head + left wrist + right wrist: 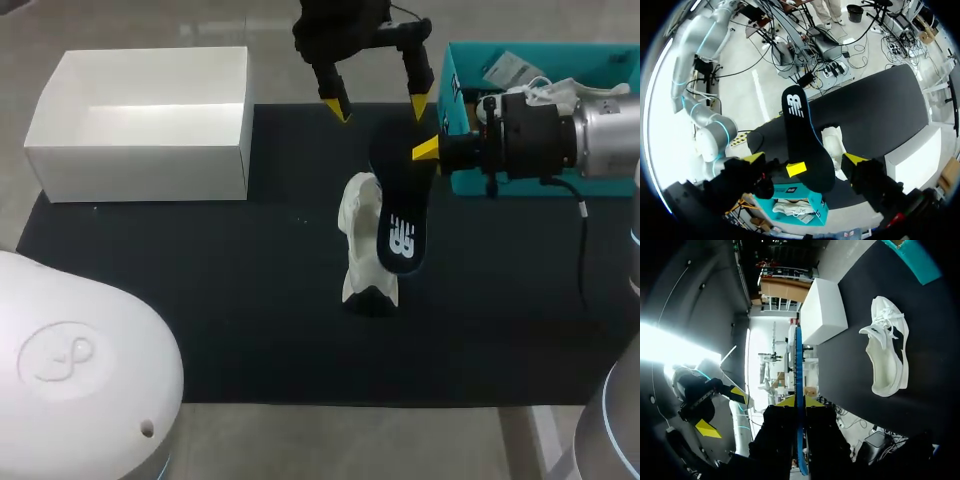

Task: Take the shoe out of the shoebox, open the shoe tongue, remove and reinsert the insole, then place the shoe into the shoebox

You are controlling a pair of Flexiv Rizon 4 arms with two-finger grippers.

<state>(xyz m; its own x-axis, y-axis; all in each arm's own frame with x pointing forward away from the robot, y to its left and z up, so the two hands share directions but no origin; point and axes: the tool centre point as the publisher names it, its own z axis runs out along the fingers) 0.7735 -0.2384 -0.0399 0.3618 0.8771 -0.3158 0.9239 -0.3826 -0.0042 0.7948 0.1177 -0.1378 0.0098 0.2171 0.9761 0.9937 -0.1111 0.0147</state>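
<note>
Dark insole (402,215) is out of the shoe, clamped edge-on between the two yellow tips of the right gripper (798,402), held near one end with the printed end sticking out ahead of the fingers. White shoe (360,230) sits on the black tabletop (200,300), below and just beside the free end of the insole. From the right wrist view it lies off to one side of the gripper, opening facing up, laces loose. Whether the insole tip touches the shoe cannot be told; it looks lifted clear. Left gripper (377,106) hangs above and beyond the insole, fingers wide apart, holding nothing; the insole and shoe lie ahead of it, between its spread tips. Judged step: removal is done and reinsertion is next. To do it well, the right gripper should probably turn the insole flat, line its long axis up with the shoe, and feed the free end in under the tongue at a shallow angle. The left gripper would likely need to come down and pin the heel collar or hold the tongue back, since a light shoe may slide on the tabletop. The grip should stay firm until most of the insole is seated. Teal box (452,85), probably the shoebox, sits behind the right gripper with paper inside. White box (140,160) stands well apart on the left gripper's far side. Grey floor (300,440) shows around the tabletop.
</note>
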